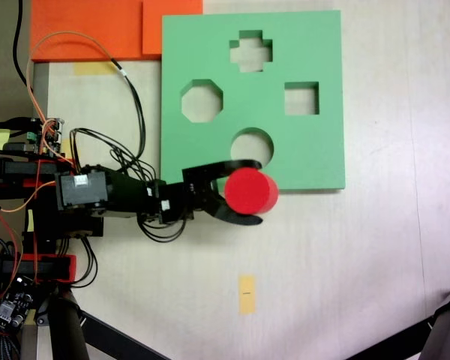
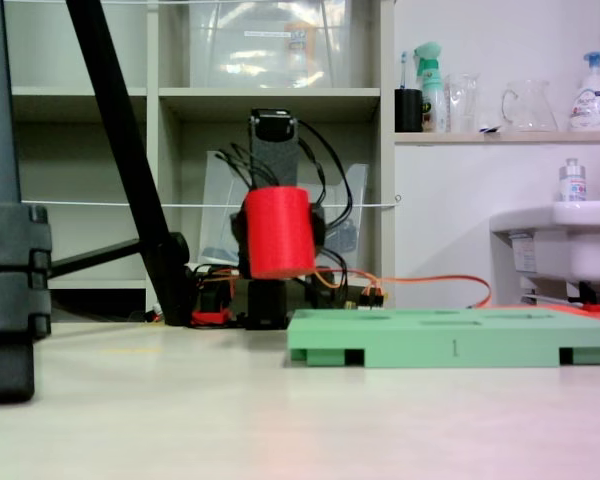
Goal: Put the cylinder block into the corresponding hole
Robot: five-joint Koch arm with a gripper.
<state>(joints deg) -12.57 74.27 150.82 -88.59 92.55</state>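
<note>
A: How do the jaws (image 1: 256,192) stand?
B: Closed around the red cylinder block (image 1: 250,190), held off the counter (image 1: 360,262).
A: Where?
B: Just past the green board's (image 1: 315,161) near edge, beside the circular hole (image 1: 252,145).

It looks like a lab or workroom. A sink (image 2: 570,245) stands by the wall, with spray bottles (image 2: 432,75) and a glass jug (image 2: 526,103) on a shelf (image 2: 500,137). Loose wires (image 1: 97,52) lie on the pale table (image 1: 360,262).
</note>
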